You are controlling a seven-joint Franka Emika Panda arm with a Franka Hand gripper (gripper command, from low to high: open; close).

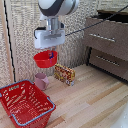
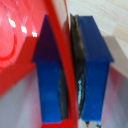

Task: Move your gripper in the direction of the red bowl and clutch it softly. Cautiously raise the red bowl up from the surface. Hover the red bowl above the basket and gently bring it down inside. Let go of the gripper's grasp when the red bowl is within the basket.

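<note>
While your white boxy end effector hangs in the air, its blue-tipped fingers are clamped on the rim of the small round red plastic bowl, one on each side. You hold that bowl above the wooden tabletop, over a pink cup. Your large red lattice-sided plastic basket sits below, toward the exterior view's left. A patterned box stands beside the cup.

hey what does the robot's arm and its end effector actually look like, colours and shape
The arm is bulky and white with a dark grey band at its rounded joint. The end effector is a white boxy hand. Its fingers are blocky and bright blue with dark pads on the inner faces. A thin dark cable trails from it.
</note>
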